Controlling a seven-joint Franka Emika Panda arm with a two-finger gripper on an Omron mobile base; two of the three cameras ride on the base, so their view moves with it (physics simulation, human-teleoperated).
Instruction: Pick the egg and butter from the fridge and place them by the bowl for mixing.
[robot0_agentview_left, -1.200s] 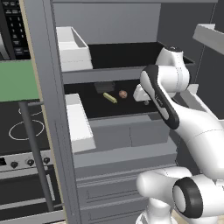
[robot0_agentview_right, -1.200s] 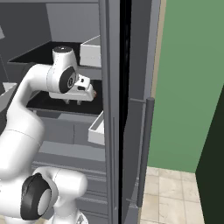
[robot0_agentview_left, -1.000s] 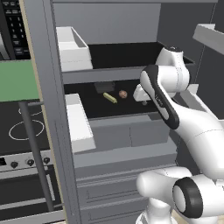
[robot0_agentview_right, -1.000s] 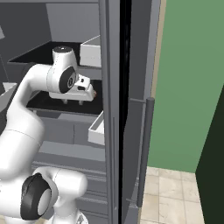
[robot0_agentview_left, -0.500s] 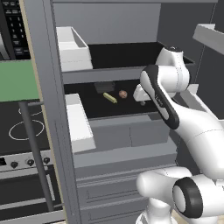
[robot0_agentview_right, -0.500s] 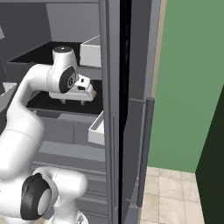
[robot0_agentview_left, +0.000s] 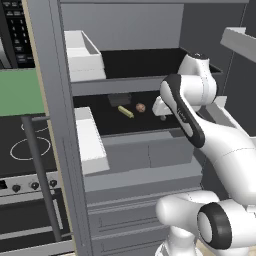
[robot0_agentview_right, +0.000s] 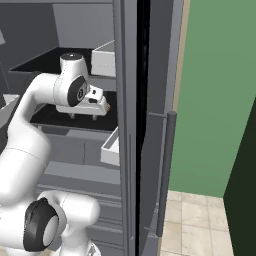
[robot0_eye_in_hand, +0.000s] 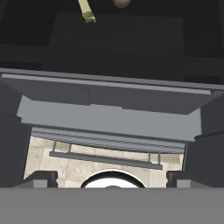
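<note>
Grey and dark, the fridge (robot0_agentview_left: 55, 125) stands with its doors swung wide, the stove to its left and a green wall to its right. In front of the dark middle shelf (robot0_agentview_left: 145, 125) hangs the gripper (robot0_agentview_left: 161, 111), its fingers spread wide with nothing between them, pointing down; I judge it is lined up for a first pick, with neither item lifted yet. Just to its left on that shelf lies one egg (robot0_agentview_left: 140, 107), a small brown ball, and just beside that one butter (robot0_agentview_left: 126, 111) stick, pale yellow and lying at a slant. Both sit near the shelf's middle, within reach of the open front. Behind the butter rests one dark flat box (robot0_agentview_left: 119, 99). Two white door bins (robot0_agentview_left: 85, 50) hang on the open left door.
</note>
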